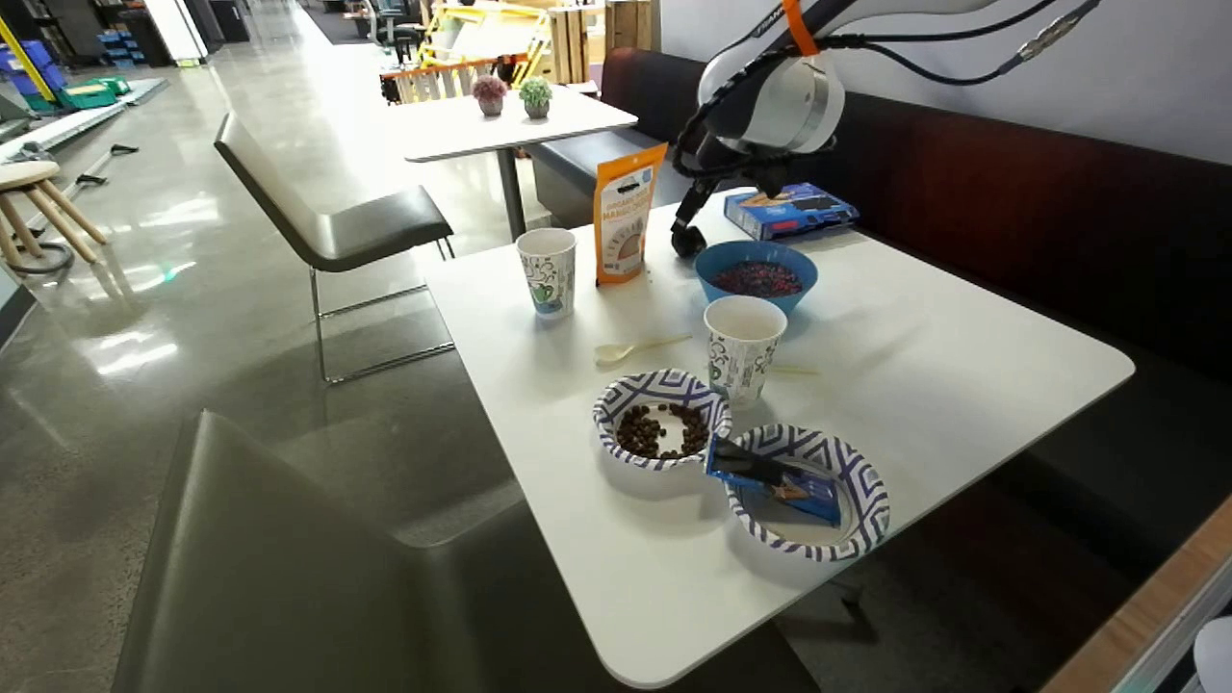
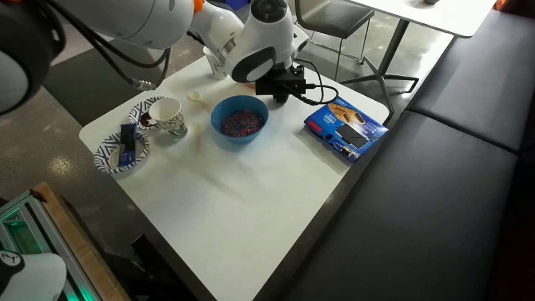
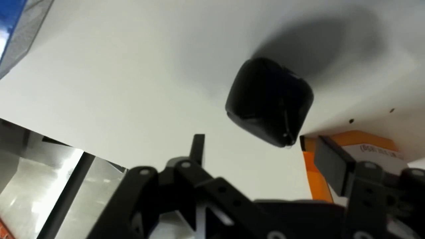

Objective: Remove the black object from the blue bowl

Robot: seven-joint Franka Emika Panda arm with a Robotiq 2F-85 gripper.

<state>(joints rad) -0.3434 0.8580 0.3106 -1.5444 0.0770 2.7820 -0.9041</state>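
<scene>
Wrist view: tool (image 3: 264,157) spread wide, black object (image 3: 269,99) on table (image 3: 132,93). Blue bowl (image 2: 238,103) holds red-and-dark bits (image 2: 241,124).

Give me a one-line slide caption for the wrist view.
Open tool near a black object on the white table, with an orange bag lower right and a blue box upper left.

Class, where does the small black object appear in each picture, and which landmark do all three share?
In an exterior view: black object, above centre, left of the blue bowl.
In an exterior view: black object, upper middle, right of the blue bowl, partly hidden.
In the wrist view: black object, right of centre.
Shared landmark: blue box, in both exterior views and, apparently, the wrist view's top left corner.
</scene>
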